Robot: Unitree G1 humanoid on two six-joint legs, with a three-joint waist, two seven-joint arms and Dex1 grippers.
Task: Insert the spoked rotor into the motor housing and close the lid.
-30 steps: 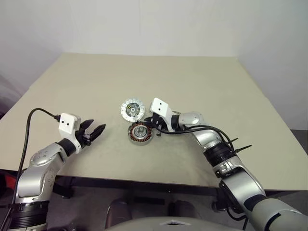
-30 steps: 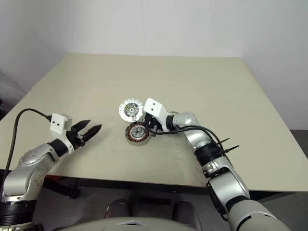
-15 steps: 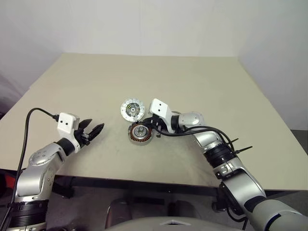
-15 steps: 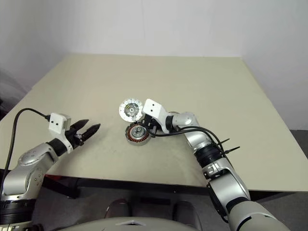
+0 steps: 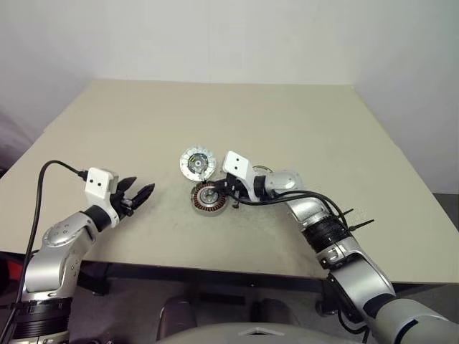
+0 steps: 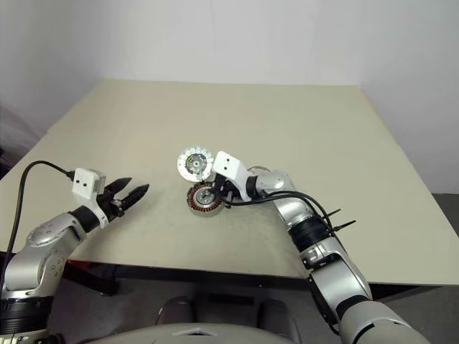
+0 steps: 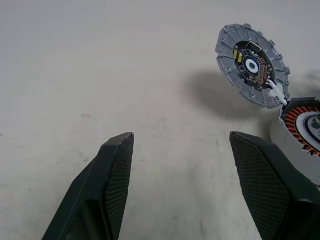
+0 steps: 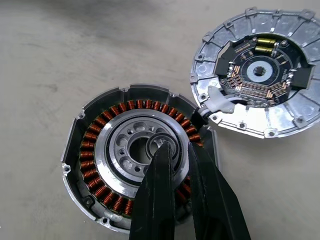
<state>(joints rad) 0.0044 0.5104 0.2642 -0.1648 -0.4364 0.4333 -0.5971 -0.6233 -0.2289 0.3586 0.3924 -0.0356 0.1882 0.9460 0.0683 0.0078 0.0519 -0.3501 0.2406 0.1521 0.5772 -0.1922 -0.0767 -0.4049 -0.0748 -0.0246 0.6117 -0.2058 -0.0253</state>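
Note:
The motor housing (image 8: pixel 92 150), a dark-rimmed disc with copper windings, lies on the table (image 5: pixel 308 129). Its silver centre (image 8: pixel 117 142) has round gaps around a hub; I cannot tell whether that is the spoked rotor. My right gripper (image 8: pixel 177 146) is shut, its tips over the central hole against a small dark-rimmed ring (image 8: pixel 159 140). Whether it holds the ring I cannot tell. The lid (image 8: pixel 257 72), silver with green and black marks, sits tilted beside the housing, joined to it by a white wire (image 8: pixel 220 102). My left gripper (image 7: pixel 181 135) hovers open to the left, well apart from both.
The beige table runs wide around the parts, with its near edge (image 5: pixel 215 269) just behind my arms. A black cable (image 5: pixel 43 186) trails from the left wrist. A white wall stands behind the far edge.

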